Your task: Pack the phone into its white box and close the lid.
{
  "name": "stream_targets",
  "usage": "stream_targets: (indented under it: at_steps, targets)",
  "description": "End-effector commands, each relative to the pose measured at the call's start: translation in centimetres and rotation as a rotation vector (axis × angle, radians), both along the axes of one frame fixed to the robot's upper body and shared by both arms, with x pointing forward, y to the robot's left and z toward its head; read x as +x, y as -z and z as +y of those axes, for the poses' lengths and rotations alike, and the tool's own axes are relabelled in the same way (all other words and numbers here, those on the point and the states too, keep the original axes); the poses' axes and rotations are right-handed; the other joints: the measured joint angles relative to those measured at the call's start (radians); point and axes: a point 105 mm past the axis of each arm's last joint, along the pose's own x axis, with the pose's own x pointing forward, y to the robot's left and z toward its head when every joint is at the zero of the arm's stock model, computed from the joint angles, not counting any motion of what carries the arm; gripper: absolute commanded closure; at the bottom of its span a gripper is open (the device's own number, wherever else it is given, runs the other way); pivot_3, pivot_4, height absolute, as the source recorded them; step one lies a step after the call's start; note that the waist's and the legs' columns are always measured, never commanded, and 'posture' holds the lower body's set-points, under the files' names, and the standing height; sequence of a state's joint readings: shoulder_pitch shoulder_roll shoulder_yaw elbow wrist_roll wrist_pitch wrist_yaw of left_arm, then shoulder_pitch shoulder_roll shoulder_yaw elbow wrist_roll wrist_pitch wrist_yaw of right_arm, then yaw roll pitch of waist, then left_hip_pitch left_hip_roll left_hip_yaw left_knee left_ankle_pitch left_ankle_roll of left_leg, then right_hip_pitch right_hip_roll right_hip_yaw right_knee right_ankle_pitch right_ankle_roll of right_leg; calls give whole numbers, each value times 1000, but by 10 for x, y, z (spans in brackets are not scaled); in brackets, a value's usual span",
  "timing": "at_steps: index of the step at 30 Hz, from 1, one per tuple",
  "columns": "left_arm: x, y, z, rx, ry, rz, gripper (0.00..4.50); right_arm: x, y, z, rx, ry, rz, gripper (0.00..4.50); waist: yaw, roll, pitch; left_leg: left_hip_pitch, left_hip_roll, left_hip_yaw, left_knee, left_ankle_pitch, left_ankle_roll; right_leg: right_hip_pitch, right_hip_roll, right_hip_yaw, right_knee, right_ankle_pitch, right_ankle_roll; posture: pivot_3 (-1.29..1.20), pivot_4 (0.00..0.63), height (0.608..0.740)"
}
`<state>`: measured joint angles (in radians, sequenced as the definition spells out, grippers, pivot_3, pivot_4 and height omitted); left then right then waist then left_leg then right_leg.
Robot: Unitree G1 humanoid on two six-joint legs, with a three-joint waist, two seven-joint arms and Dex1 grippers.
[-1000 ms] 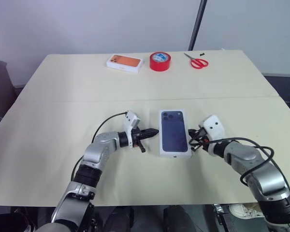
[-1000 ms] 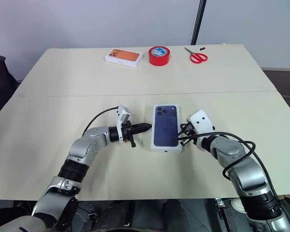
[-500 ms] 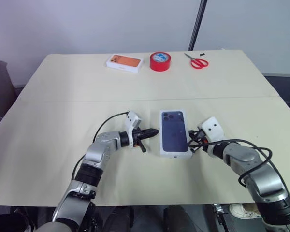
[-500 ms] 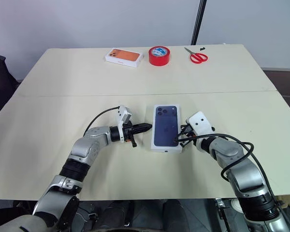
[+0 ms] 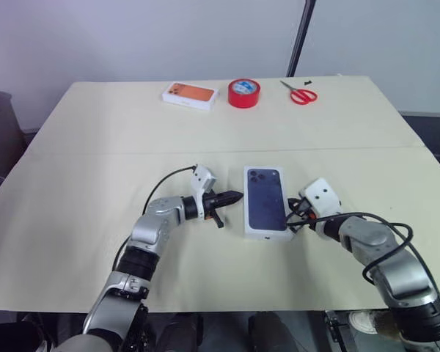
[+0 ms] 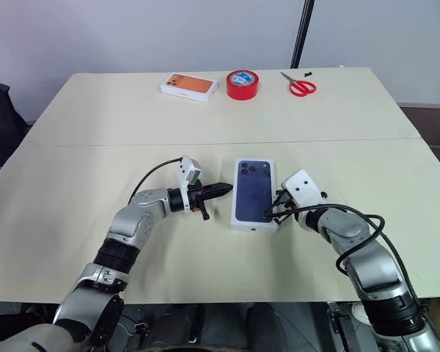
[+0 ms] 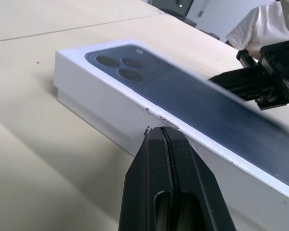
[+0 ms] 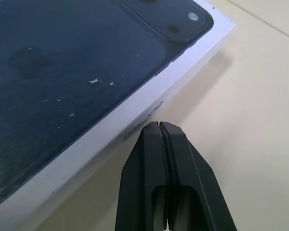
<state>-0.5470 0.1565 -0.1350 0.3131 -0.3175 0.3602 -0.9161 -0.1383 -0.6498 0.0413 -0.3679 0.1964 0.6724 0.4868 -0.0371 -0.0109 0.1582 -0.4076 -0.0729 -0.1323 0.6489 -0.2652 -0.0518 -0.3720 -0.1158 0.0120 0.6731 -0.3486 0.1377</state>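
You have the white box (image 5: 267,209) at table centre, its dark phone-printed lid (image 6: 253,191) apparently seated; packing looks done; left gripper (image 5: 235,196) at nine o'clock and right gripper (image 5: 294,218) at three flank it, both clenched, empty; only withdrawal remains, I judge.

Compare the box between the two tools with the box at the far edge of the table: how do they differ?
The near white box has a dark navy top; the far box has an orange top. The near one lies lengthwise away from the robot, the far one crosswise. Both are closed, with white sides.
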Motion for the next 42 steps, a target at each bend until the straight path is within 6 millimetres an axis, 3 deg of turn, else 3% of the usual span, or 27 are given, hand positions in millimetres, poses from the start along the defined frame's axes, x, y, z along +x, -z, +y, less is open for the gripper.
stream_targets:
  at_steps: [1, 9, 11, 14, 17, 21, 26, 29, 33, 36, 38, 40, 41, 42]
  targets:
    - [0, -13, -4, -36, 12, -39, 4500, -3, -6, -1, -33, -28, -20, 4471, 1, 0, 0, 0, 0, 0, 0, 0, 0, 0, 0, 0, 0, 0, 0, 0, 150, 740]
    - [12, -10, 18, -8, -49, -39, 4500, 6, -25, -9, -34, -6, -86, 4471, -5, 0, 0, 0, 0, 0, 0, 0, 0, 0, 0, 0, 0, 0, 0, 0, 150, 740]
    - [22, -22, 23, -67, -101, -22, 4500, 11, -39, -14, 8, 21, -136, 4471, -4, 0, 0, 0, 0, 0, 0, 0, 0, 0, 0, 0, 1, 0, 0, 0, 150, 740]
    - [33, -47, 13, -139, -110, -25, 4500, 14, -49, -9, 103, 13, -150, 4471, -1, -1, 0, 0, 0, 0, 1, 0, 0, 0, 0, 0, 1, 0, 0, 0, 150, 740]
    - [35, -60, -7, -155, -81, -64, 4500, 11, -50, 4, 165, -43, -129, 4471, 7, -1, 0, 0, 0, 0, 1, 0, 0, 1, 0, -1, 0, 0, 0, 0, 150, 740]
    - [27, -36, -27, -46, -14, -63, 4500, -4, -29, 28, 97, -189, -52, 4471, 14, -1, 0, 0, -1, 0, 1, 0, 0, 1, -1, -1, -2, 0, 0, 0, 150, 740]
    - [17, 17, -17, 191, 5, -14, 4500, -27, 1, 40, -52, -304, 25, 4471, 1, -1, -1, 0, -2, 0, 1, 0, 0, 1, 1, -1, 0, 0, 0, 0, 150, 740]
    - [16, 22, -10, 182, -13, 29, 4500, -30, 7, 39, -54, -301, 51, 4471, -1, -1, -2, 6, -1, -1, 0, 0, 0, 7, 1, -1, -1, 0, 0, 0, 150, 740]
    - [21, 11, -1, 96, -55, 97, 4500, -24, -6, 39, 90, -252, 53, 4471, -2, -2, -3, 16, -1, -1, -3, -2, 3, 18, 1, -2, -6, 0, 0, 0, 150, 740]
    - [21, -4, 15, 73, -56, 45, 3289, -11, -31, 32, 195, -183, -40, 3226, -7, -2, -2, 16, 0, -1, -3, -1, 2, 17, 1, -2, -6, 0, 0, 0, 150, 740]
    - [21, -11, 25, 70, -57, 24, 2223, -8, -38, 27, 235, -155, -66, 2124, -7, -2, -2, 15, 0, -1, -3, -1, 2, 16, 2, -1, -5, 0, 0, 0, 150, 740]
    - [22, -22, 48, 83, -91, -38, 1233, -9, -43, 19, 230, -154, -81, 1147, -3, -2, -2, 15, 1, -1, -4, -1, 2, 15, 1, -1, -5, 0, 0, 0, 150, 740]
    - [18, -26, 59, 95, -85, -51, 750, -9, -47, 14, 212, -147, -105, 1129, -3, -2, -2, 14, 1, -1, -4, -1, 2, 15, 1, -1, -5, 0, 0, 0, 150, 740]
    - [15, -28, 68, 103, -89, -44, 750, -10, -50, 12, 216, -152, -111, 1129, -3, -2, -1, 14, 1, -1, -4, -1, 2, 15, 1, -1, -6, 0, 0, 0, 150, 740]
